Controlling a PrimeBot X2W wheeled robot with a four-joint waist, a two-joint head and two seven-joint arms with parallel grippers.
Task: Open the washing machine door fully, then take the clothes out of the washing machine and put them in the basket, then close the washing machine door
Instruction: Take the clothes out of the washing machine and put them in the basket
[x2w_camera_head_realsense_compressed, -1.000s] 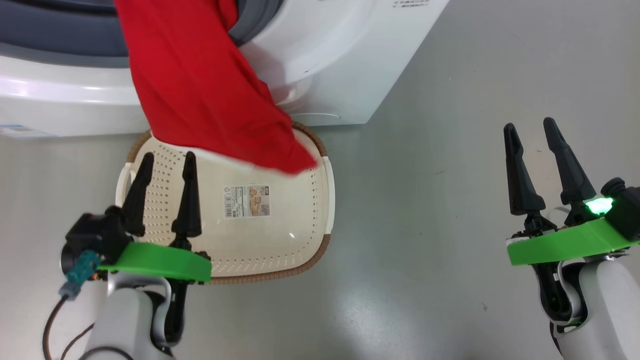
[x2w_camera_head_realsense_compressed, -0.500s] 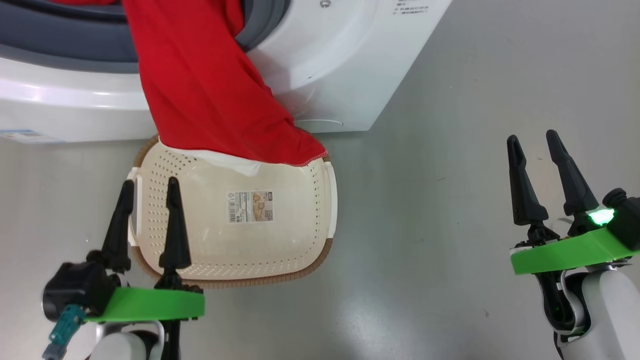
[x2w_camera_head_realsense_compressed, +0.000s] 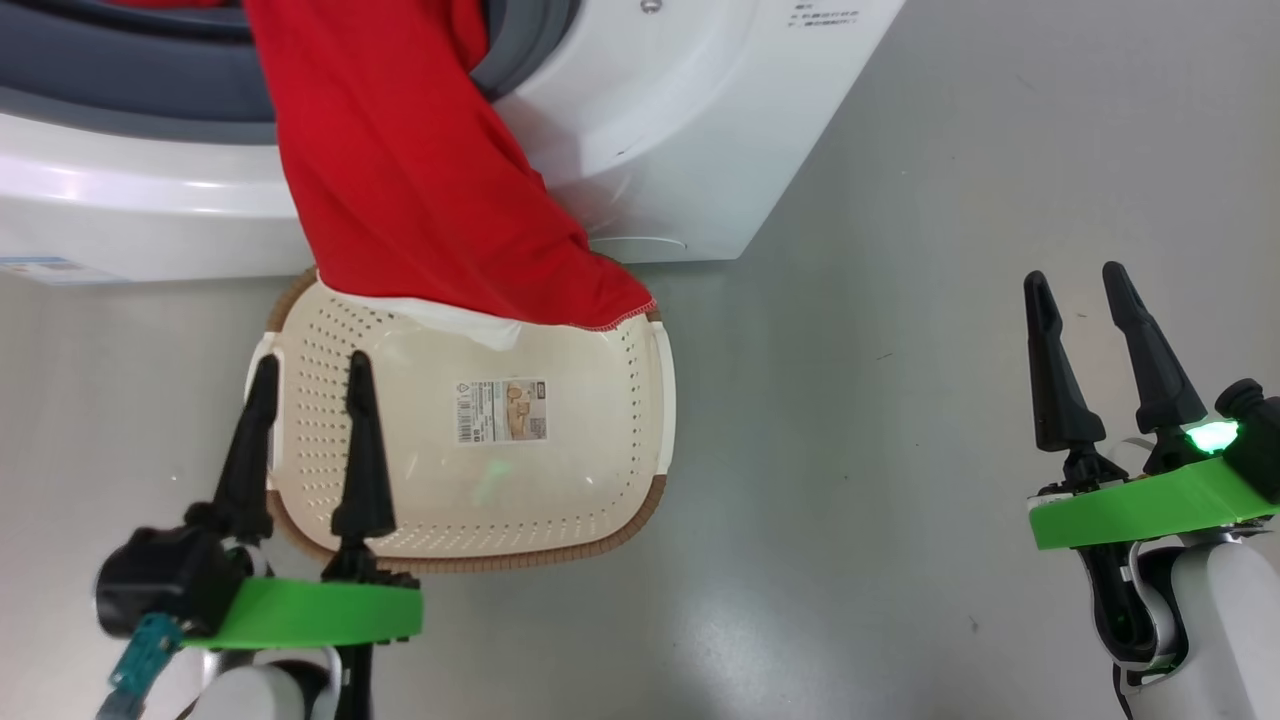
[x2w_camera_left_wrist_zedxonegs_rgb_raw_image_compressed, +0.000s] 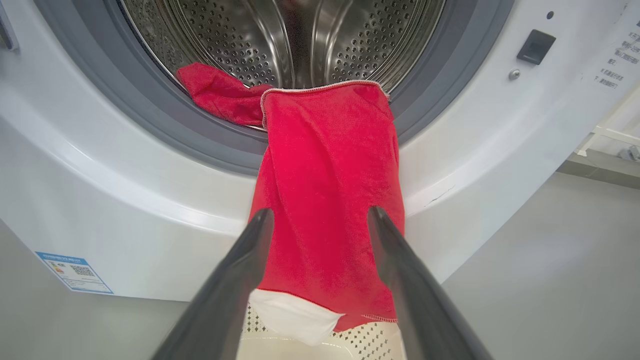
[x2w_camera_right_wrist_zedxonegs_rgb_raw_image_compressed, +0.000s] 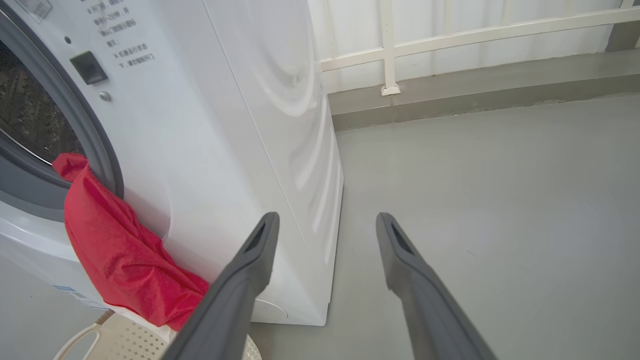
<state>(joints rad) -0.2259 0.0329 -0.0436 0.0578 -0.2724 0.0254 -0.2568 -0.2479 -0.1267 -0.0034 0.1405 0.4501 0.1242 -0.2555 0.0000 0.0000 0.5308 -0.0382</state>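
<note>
Red clothes (x2w_camera_left_wrist_zedxonegs_rgb_raw_image_compressed: 327, 200) draped from steel drum (x2w_camera_left_wrist_zedxonegs_rgb_raw_image_compressed: 280, 35) at 12 o'clock over grey gasket (x2w_camera_left_wrist_zedxonegs_rgb_raw_image_compressed: 200, 142); white end over basket (x2w_camera_left_wrist_zedxonegs_rgb_raw_image_compressed: 372, 337) at 6. Left gripper (x2w_camera_left_wrist_zedxonegs_rgb_raw_image_compressed: 320, 212) fingers spread wide. Blue label (x2w_camera_left_wrist_zedxonegs_rgb_raw_image_compressed: 74, 271) at 8.

The left claw (x2w_camera_head_realsense_compressed: 311, 360) hangs wide open at lower left of the head view, pointing up. The right claw (x2w_camera_head_realsense_compressed: 1074, 272) is equally spread at lower right, holding nothing.

No wording is sharp enough to read letter for letter. The washing machine (x2w_camera_left_wrist_zedxonegs_rgb_raw_image_compressed: 475, 165) has a few lines of small dark print (x2w_camera_left_wrist_zedxonegs_rgb_raw_image_compressed: 612, 67) on its white front beside the drum opening. A blue sticker (x2w_camera_left_wrist_zedxonegs_rgb_raw_image_compressed: 74, 271) with a QR code sits low on its front. The basket (x2w_camera_head_realsense_compressed: 600, 480) has a pale label (x2w_camera_head_realsense_compressed: 503, 410) on its bottom, with a barcode and a small brown picture.
</note>
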